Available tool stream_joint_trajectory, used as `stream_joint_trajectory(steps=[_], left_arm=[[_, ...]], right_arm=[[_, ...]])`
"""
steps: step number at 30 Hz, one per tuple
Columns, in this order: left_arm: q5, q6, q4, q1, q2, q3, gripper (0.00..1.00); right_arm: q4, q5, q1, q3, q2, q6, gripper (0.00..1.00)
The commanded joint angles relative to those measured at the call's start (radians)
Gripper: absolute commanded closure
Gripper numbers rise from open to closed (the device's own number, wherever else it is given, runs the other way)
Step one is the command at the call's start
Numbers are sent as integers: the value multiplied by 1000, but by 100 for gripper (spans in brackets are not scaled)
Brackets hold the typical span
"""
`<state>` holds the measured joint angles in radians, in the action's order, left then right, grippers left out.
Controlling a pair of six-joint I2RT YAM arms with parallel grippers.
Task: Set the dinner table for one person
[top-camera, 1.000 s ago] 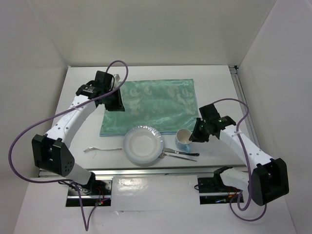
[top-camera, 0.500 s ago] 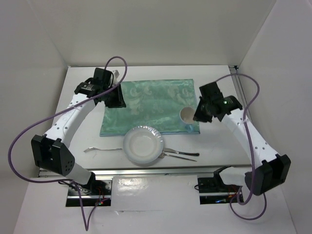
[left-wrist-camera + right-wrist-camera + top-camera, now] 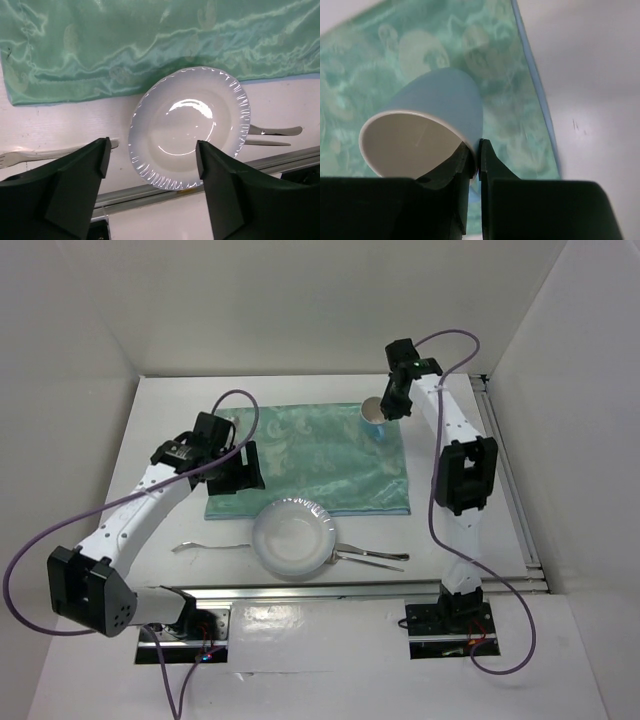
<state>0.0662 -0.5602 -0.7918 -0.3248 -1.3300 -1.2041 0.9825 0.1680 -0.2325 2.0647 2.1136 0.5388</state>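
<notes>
The right gripper (image 3: 474, 150) pinches the blue cup (image 3: 437, 107) by its rim over the far right corner of the green mat (image 3: 320, 455); the left gripper (image 3: 151, 147) hangs wide open over the white plate (image 3: 192, 117)

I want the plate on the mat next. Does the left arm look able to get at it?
Probably yes. The left gripper hangs open near the plate, which lies bare at the edge of the mat. The right gripper, shut on the cup, is away over the mat's far corner.

Large flat plain white dinner table (image 3: 300, 390), metal rail (image 3: 515, 490) along one side.
</notes>
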Motion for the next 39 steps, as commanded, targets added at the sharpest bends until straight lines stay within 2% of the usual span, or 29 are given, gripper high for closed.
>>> stream_joint_trajectory(steps=[1, 3, 12, 24, 27, 29, 32, 33, 36, 37, 39], left_arm=[[-34, -40, 2, -20, 70, 46, 12], [-34, -40, 2, -32, 92, 92, 11], [-95, -92, 22, -94, 184, 302, 7], [-31, -188, 66, -128, 121, 321, 6], [-8, -188, 75, -128, 109, 321, 5], [1, -188, 86, -128, 100, 321, 5], [12, -188, 86, -128, 89, 330, 5], [12, -188, 97, -128, 89, 340, 5], [23, -178, 107, -128, 80, 351, 5], [32, -178, 108, -128, 80, 360, 5], [47, -178, 144, -128, 80, 385, 5]], right_arm=[[-4, -18, 10, 217, 90, -14, 100], [-4, -18, 10, 267, 146, -14, 100], [-53, -65, 59, 256, 209, 13, 100], [-91, -108, 59, 236, 247, 4, 99], [-113, -130, 59, 236, 247, 4, 67], [-125, -140, 59, 236, 238, 4, 56], [-136, -151, 59, 236, 218, -5, 47], [-136, -151, 59, 236, 218, -5, 39], [-136, -151, 59, 236, 185, -16, 23], [-136, -151, 59, 236, 174, -16, 15], [-136, -151, 59, 236, 131, -16, 9]])
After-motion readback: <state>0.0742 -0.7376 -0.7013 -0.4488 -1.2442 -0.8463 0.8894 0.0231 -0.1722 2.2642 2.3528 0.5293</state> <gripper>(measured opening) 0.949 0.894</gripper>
